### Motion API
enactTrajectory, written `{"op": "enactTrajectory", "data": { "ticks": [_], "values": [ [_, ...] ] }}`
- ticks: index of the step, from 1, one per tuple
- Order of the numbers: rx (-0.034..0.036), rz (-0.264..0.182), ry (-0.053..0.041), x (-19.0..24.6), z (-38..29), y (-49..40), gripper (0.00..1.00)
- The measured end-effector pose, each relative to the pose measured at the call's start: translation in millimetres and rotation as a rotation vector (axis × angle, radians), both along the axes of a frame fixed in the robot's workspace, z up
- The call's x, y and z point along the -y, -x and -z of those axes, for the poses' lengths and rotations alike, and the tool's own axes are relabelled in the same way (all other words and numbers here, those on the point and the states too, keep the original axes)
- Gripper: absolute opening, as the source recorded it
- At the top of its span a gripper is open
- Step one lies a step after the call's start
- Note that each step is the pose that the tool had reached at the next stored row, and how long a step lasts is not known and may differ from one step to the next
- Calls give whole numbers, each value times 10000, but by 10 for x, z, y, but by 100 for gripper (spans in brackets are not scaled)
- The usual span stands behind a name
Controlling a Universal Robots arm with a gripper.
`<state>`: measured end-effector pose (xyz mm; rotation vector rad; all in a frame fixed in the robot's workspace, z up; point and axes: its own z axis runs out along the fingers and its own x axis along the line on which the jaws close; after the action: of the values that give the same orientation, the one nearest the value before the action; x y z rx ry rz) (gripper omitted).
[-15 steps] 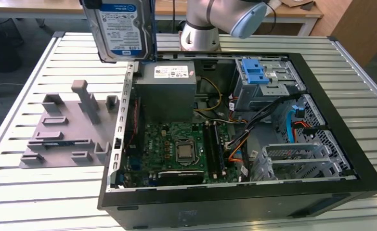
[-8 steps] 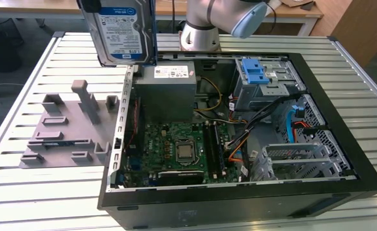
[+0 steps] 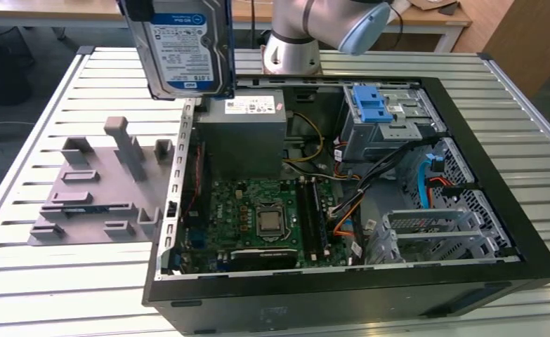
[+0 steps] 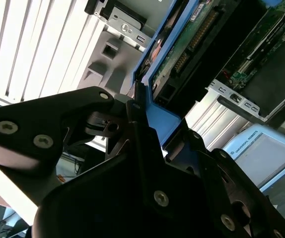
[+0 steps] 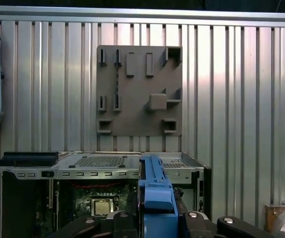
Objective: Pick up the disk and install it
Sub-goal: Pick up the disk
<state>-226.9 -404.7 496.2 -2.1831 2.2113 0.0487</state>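
Note:
The disk (image 3: 182, 45), silver with a white-and-blue label and blue side rails, hangs upright in the air above the table, over the far left corner of the open computer case (image 3: 350, 281) in the exterior view. My gripper (image 5: 157, 220) is shut on it, with its black fingers (image 4: 132, 111) clamped on the blue rail (image 5: 156, 191). The disk's green circuit-board underside (image 4: 192, 39) shows in the second wrist view. The disk is clear of the case and touches nothing else.
The grey slotted fixture plate (image 3: 97, 193) lies on the slatted table (image 3: 31, 281) at the exterior view's left. Inside the case are a grey power-supply box (image 3: 241, 133), a motherboard (image 3: 265, 217), a blue-handled drive cage (image 3: 378, 105) and cables. The arm's base (image 3: 293, 49) stands behind.

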Motion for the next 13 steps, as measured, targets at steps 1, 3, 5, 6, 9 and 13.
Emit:
{"op": "enactTrajectory", "data": {
  "ticks": [1,3,5,6,9,13],
  "values": [
    [0,0,0,2,0,-8,36],
    [0,0,0,5,0,-23,36],
    [0,0,0,9,0,-37,36],
    [-1,1,1,11,-1,-44,36],
    [0,0,0,19,0,-65,36],
    [0,0,1,29,0,-91,36]
  ]
}}
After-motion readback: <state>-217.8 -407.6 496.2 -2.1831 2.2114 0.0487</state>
